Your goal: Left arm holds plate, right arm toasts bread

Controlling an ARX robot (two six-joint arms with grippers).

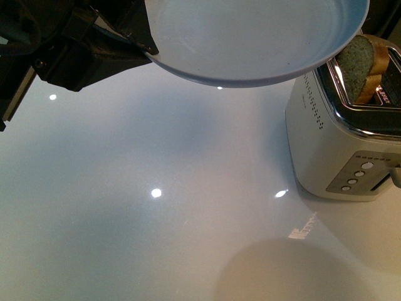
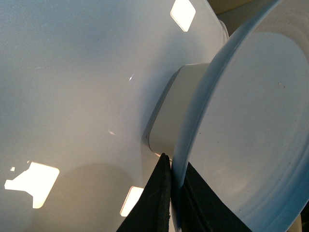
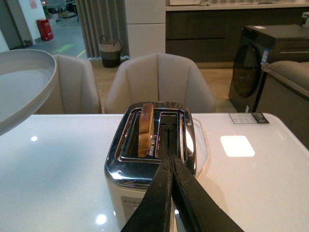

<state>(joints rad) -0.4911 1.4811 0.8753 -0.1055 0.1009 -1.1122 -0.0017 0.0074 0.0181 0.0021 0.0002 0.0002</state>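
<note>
Pinching plate [image 1: 250, 37] rim in left jaws, high over counter [image 1: 125, 219] beside toaster [image 1: 326, 144], ready to catch bread [image 1: 357, 66] standing proud in one slot, with right jaws pressed together, empty, just before it.

A round, pale blue-grey plate [image 1: 250, 37] hangs in the air, roughly level. The left gripper [image 2: 173, 193] on the black left arm [image 1: 69, 56] pinches its rim. A tan, speckled bread slice [image 1: 358, 66] stands upright in a toaster [image 1: 322, 144] slot near the plate, its top sticking out.
</note>
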